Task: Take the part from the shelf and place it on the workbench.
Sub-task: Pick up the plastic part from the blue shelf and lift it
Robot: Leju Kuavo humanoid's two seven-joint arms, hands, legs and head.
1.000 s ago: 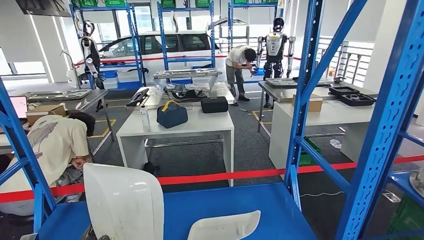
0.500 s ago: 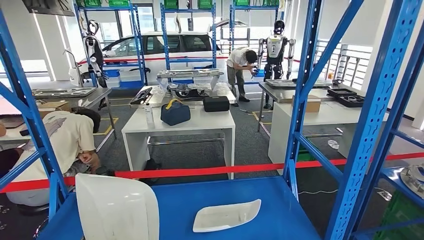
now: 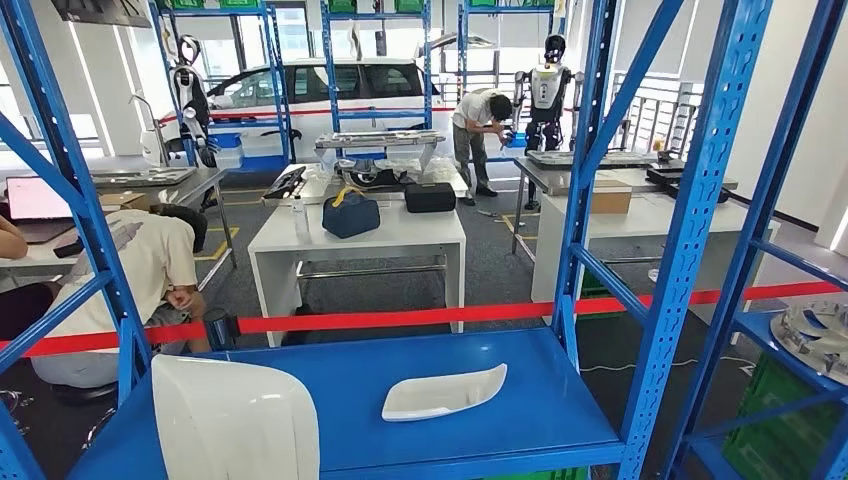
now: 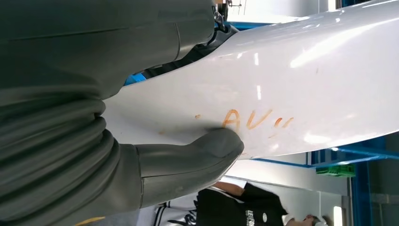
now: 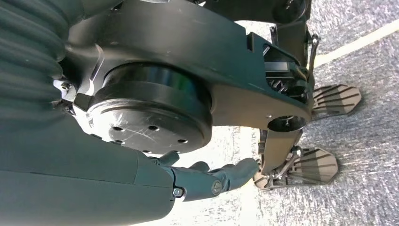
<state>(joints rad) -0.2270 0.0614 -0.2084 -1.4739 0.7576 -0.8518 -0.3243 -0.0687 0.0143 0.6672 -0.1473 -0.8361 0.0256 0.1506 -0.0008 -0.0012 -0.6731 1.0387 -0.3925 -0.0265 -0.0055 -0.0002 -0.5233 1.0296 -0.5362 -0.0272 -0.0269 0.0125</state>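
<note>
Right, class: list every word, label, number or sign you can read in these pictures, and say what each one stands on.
"AV": orange handwriting on the white part that the left hand holds; further orange marks after it are too smeared to read.
White print on a person's black shirt: too blurred to read.
Laptop screen in the head view: too small to read.

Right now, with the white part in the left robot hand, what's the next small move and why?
Probably lift the large white part a little, clear of the blue shelf, before turning away. The left robot hand grips it, thumb pressed by the orange marking. A smaller white part lies beside it and blue uprights stand close, so swinging first risks a knock.
</note>
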